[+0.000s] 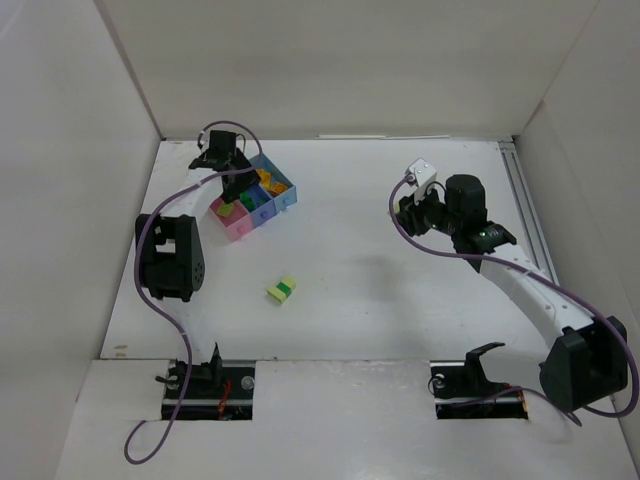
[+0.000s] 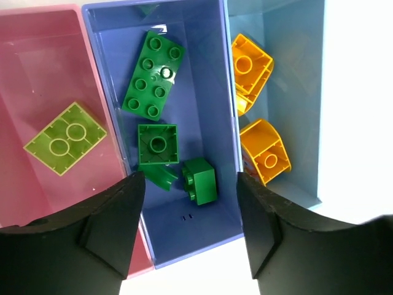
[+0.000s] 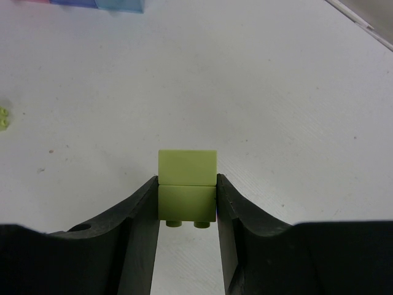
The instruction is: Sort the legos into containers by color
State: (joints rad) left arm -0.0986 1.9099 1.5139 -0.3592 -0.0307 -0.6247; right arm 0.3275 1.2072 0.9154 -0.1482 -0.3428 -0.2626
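My left gripper (image 2: 190, 230) hangs open and empty over the bin cluster (image 1: 252, 198). Below it a dark blue bin (image 2: 212, 110) holds several dark green bricks (image 2: 153, 74). A pink bin (image 2: 24, 74) on its left holds a lime green brick (image 2: 65, 137). A light blue bin (image 2: 295, 61) on its right holds orange-yellow bricks (image 2: 264, 150). My right gripper (image 3: 186, 193) is shut on a lime green brick (image 3: 186, 184), held above the table at the right (image 1: 412, 212). A pale yellow-with-green brick (image 1: 282, 291) lies on the table in the middle.
White walls enclose the table on the left, back and right. A small lime green piece (image 3: 3, 118) lies on the table at the left edge of the right wrist view. The bin cluster's edge (image 3: 92, 5) shows at the top of that view.
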